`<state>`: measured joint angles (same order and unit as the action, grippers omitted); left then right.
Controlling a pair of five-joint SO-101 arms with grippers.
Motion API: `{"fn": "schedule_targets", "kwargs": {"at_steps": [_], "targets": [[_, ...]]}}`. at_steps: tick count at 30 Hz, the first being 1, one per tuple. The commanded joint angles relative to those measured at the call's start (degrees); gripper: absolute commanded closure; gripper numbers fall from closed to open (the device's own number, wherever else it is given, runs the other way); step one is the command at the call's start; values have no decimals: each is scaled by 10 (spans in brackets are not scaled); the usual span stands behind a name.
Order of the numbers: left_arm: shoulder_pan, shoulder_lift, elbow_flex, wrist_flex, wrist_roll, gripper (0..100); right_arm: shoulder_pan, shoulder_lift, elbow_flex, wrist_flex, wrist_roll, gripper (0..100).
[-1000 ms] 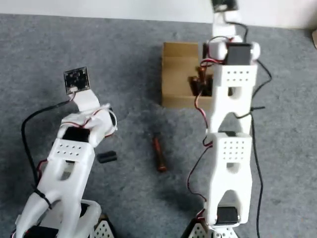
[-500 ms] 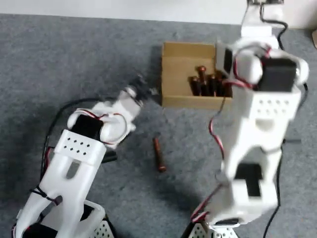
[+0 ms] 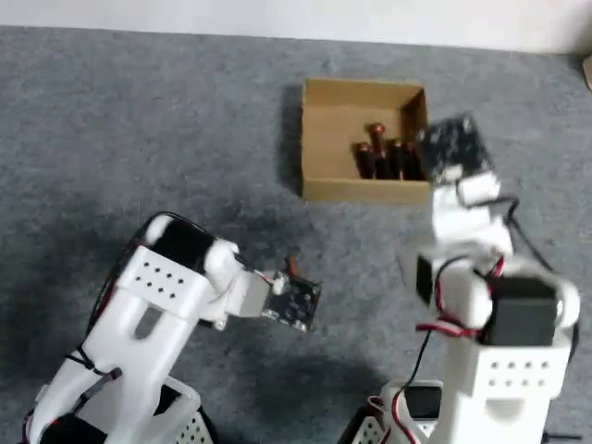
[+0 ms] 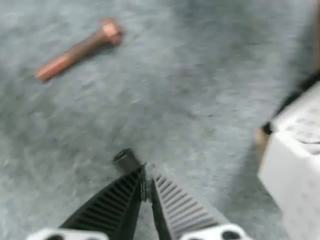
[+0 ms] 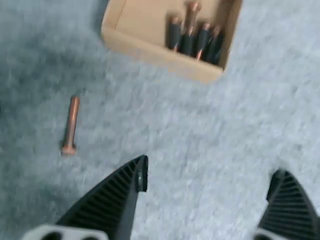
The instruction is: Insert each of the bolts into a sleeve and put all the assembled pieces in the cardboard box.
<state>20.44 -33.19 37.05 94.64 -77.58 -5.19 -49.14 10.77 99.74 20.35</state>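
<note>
**A:** Where is the cardboard box (image 3: 319,106)?

**B:** It sits on the grey carpet (image 3: 139,111), at the far side. The finished pieces (image 3: 384,159) lie side by side in one corner of it, on the right arm's side.

**A:** And the loose bolt (image 4: 80,48)?

**B:** It lies flat on the carpet, between the two arms and nearer to them than the box.

**A:** Is there a sleeve (image 4: 125,159)?

**B:** Yes, a small black one. It lies on the carpet right at the tip of the left gripper (image 4: 147,176), apart from the bolt.

**A:** How are the grippers?

**B:** The left one has its fingers pressed together, with nothing between them. The right gripper (image 5: 210,172) has its fingers wide apart over the carpet, holding nothing.
</note>
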Motion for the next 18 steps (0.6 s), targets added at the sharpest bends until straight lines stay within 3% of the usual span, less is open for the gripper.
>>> {"fn": "schedule_targets", "kwargs": {"at_steps": [1, 6, 12, 18], "targets": [[40, -6, -17, 25, -256, 992, 7, -39, 38, -10, 7, 652], [62, 0, -53, 26, -306, 976, 7, -41, 61, -10, 7, 652], [87, 2, -106, 20, -338, 827, 7, -43, 58, -10, 8, 652], [89, 110, -162, 20, -406, 839, 7, -44, 61, -9, 7, 652]]}}
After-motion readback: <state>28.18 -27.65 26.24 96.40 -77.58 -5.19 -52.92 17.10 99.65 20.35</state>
